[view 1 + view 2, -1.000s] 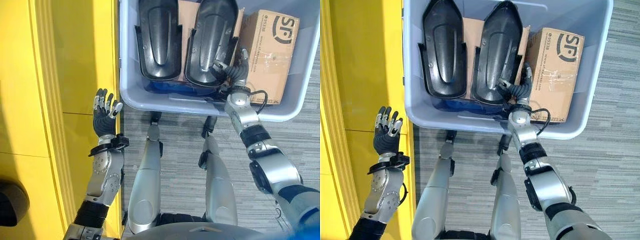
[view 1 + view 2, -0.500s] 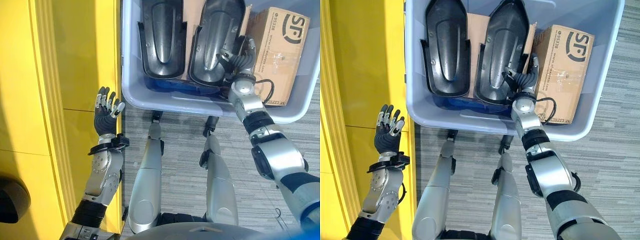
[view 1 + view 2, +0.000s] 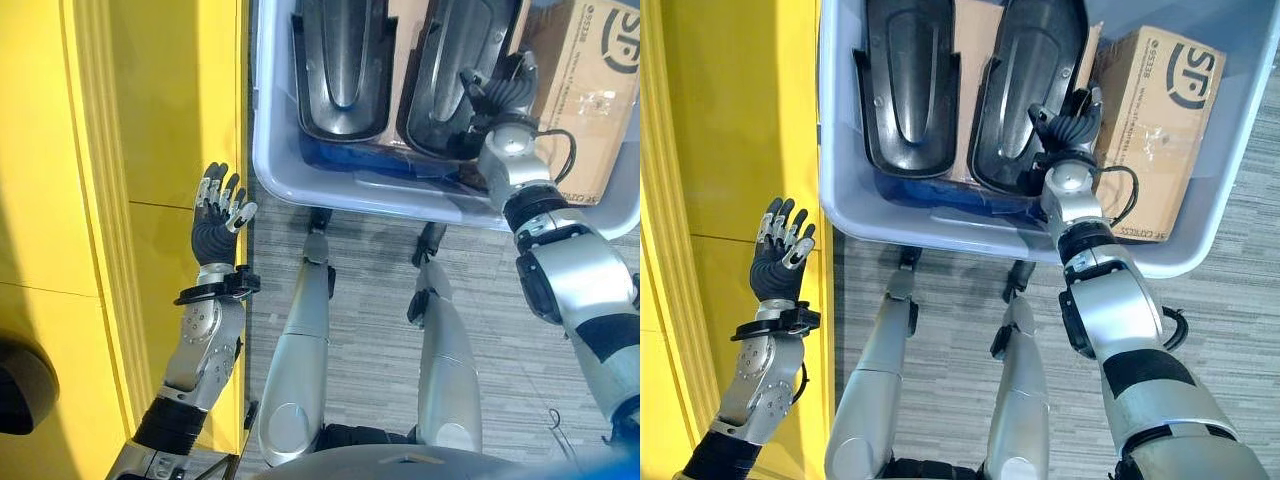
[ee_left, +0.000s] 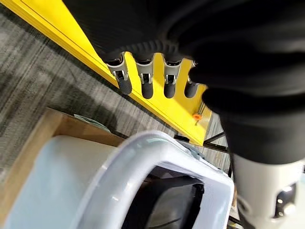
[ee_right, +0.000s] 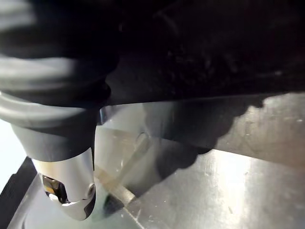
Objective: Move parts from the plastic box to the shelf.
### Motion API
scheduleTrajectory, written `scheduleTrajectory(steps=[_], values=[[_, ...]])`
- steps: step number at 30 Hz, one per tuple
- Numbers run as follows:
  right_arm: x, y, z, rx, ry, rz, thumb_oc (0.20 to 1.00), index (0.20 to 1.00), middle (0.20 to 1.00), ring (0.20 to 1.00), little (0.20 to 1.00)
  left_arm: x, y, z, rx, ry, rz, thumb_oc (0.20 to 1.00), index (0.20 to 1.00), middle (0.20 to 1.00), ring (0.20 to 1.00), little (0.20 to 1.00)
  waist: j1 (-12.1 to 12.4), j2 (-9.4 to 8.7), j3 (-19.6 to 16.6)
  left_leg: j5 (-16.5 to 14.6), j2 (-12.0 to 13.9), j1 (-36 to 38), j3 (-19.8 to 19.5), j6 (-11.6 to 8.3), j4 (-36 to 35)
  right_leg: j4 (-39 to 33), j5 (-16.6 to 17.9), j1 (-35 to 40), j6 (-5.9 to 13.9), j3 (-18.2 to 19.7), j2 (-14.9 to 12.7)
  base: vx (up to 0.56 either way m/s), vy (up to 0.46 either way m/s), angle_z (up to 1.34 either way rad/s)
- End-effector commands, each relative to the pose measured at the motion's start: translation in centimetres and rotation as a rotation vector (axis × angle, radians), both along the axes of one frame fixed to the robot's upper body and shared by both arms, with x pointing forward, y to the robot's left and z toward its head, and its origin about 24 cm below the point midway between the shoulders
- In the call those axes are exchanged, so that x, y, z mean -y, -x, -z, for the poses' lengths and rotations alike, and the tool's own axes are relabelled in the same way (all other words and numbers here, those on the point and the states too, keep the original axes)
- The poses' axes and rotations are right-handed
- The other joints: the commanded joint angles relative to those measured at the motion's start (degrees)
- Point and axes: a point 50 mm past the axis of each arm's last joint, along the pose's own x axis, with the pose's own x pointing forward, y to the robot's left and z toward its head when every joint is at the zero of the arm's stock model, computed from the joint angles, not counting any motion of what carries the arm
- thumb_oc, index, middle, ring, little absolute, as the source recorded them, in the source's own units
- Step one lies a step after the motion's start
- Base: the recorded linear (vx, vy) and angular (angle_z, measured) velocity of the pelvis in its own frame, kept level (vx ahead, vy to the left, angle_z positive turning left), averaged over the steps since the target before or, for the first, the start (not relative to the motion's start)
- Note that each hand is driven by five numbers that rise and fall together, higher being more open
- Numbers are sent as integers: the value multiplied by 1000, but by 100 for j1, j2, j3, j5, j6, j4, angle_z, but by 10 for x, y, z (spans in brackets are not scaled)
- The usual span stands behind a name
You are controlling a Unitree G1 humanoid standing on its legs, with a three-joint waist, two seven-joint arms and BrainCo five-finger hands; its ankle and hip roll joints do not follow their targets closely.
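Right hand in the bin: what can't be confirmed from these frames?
- Right hand: the eye views show it at the right black part's near edge, fingers too small to read; its wrist view is too dark and close to show a grip.
- Both black parts: far ends cut off by the top edge.
- Cardboard box: contents hidden, it is closed.

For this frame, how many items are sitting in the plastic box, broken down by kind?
Black molded parts: 2 (one, the other, which has the right robot hand at its edge)
Cardboard boxes: 1
Flat cardboard sheet under the parts: 1
Total: 4 in the plastic box. Something blue lies beneath the parts; I cannot identify it.
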Motion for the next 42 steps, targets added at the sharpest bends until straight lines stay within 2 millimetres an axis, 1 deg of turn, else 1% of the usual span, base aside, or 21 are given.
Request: scheduleTrajectory(steps=[1,4,5,6,7,12,17,18,20,21,23,26,28,31,32,33,34,35,37,38,42], values=[[39,7,19,-86,11,98,1000,1000,1000,1000,1000,1,14,-19,119,30,18,1000,1000,1000,1000,1000,30,399,-35,-1157,-234,131,312,481,639,708,-991,384,42,18,84,10,18,-4],[46,9,24,-115,11,116,1000,1000,1000,1000,1000,3,14,-18,112,35,29,1000,1000,1000,1000,1000,46,441,-35,-1210,-245,-61,271,507,855,902,-1075,207,13,18,86,1,6,1],[47,9,28,-131,11,115,608,608,608,608,608,4,14,-17,108,35,33,1000,1000,1000,1000,1000,52,453,-35,-1223,-249,-111,269,512,910,965,-1092,145,9,9,91,0,0,0],[48,9,29,-135,6,111,388,388,388,388,388,5,13,-17,108,32,38,1000,1000,1000,1000,1000,58,471,-35,-1225,-251,-142,269,511,928,980,-1108,119,8,2,90,7,3,-3],[50,10,33,-150,-13,111,200,200,200,200,200,6,13,-17,109,31,43,1000,1000,1000,1000,1000,57,488,-35,-1229,-251,-162,269,510,939,1002,-1127,94,1,-7,88,0,0,0],[54,13,49,-198,-18,112,200,200,200,200,200,7,12,-17,103,33,55,1000,1000,1000,1000,1000,62,508,-35,-1153,-245,-17,264,489,751,953,-1142,176,-8,-57,79,-1,-3,1],[43,14,63,-170,-83,68,200,200,200,200,200,8,9,-17,107,44,56,1000,1000,1000,1000,1000,2,431,-35,-958,-189,421,282,432,278,661,-1038,523,14,-105,87,-27,-18,5],[38,14,61,-141,-101,51,200,200,200,200,200,8,8,-19,118,50,56,1000,1000,1000,1000,1000,-20,397,-35,-687,-176,406,301,416,57,467,-855,525,-8,-177,72,-96,-59,6],[28,15,61,-86,-87,14,200,200,200,200,200,7,5,-20,123,56,48,1000,1000,1000,1000,1000,-79,303,-35,-385,-130,798,273,316,-530,97,-696,864,18,-246,76,-62,-64,10],[28,16,62,-88,-87,14,200,200,200,200,200,7,5,-20,121,56,48,1000,1000,1000,1000,1000,-85,302,-35,-362,-134,832,271,314,-574,74,-687,891,18,-253,72,-23,-50,19],[19,21,64,-30,-70,-30,200,200,200,200,200,2,4,-19,116,63,20,1000,1000,1000,1000,1000,-129,170,-35,-126,-73,1306,242,238,-1056,-258,-558,1324,30,-311,96,-24,-73,16],[13,28,69,6,-87,-55,200,200,200,200,200,-2,4,-16,105,68,-2,1000,1000,1000,1000,1000,-167,88,-35,-8,-32,1649,237,222,-1316,-472,-469,1674,44,-357,99,-24,-73,3],[11,39,65,85,-69,-90,200,200,200,200,200,-8,5,-14,96,71,-26,1000,1000,1000,1000,1000,-201,3,-35,153,40,2119,201,198,-1651,-722,-358,2111,71,-396,97,-18,-60,-4],[10,48,64,130,-60,-110,200,200,200,200,200,-12,6,-13,93,67,-43,1000,1000,1000,1000,1000,-235,-29,-35,253,84,2429,213,162,-1848,-866,-301,2382,92,-424,85,-9,-25,0],[13,58,65,162,-55,-116,200,200,200,200,200,-17,7,-12,87,65,-60,1000,1000,1000,1000,1000,-260,-66,-76,304,130,2720,243,137,-2013,-989,-263,2646,104,-444,81,-3,-16,-6],[13,58,65,161,-55,-116,200,200,200,200,200,-17,7,-12,87,65,-59,1000,1000,1000,1000,1000,-261,-68,-79,335,124,2713,240,141,-2027,-1007,-237,2644,104,-448,77,12,-22,-5],[15,69,66,193,-43,-128,200,200,200,200,200,-21,10,-10,77,65,-76,1000,1000,1000,1000,1000,-295,-90,-197,351,166,2869,240,108,-2104,-1056,-234,2772,119,-447,71,0,0,0],[15,69,67,192,-43,-128,200,200,200,200,200,-21,10,-9,76,65,-75,1000,1000,1000,1000,1000,-299,-92,-214,386,158,2848,233,113,-2120,-1076,-204,2759,121,-455,66,0,0,0],[16,85,69,230,-33,-151,200,200,200,200,200,-26,13,-5,55,64,-89,1000,1000,1000,1000,1000,-367,-141,-439,424,195,3063,273,88,-2263,-1170,-188,2923,145,-445,44,15,-2,-2],[16,85,70,227,-33,-151,200,200,200,200,200,-26,13,-4,53,63,-89,1000,1000,1000,1000,1000,-365,-142,-441,429,195,3085,272,88,-2278,-1186,-183,2946,146,-448,45,56,-3,-9],[25,119,77,278,-15,-194,200,200,200,200,200,-40,25,8,-12,27,-112,1000,1000,1000,1000,1000,-551,-261,-1005,377,223,3569,396,108,-2465,-1370,-137,3338,221,-393,-6,67,24,-7]])
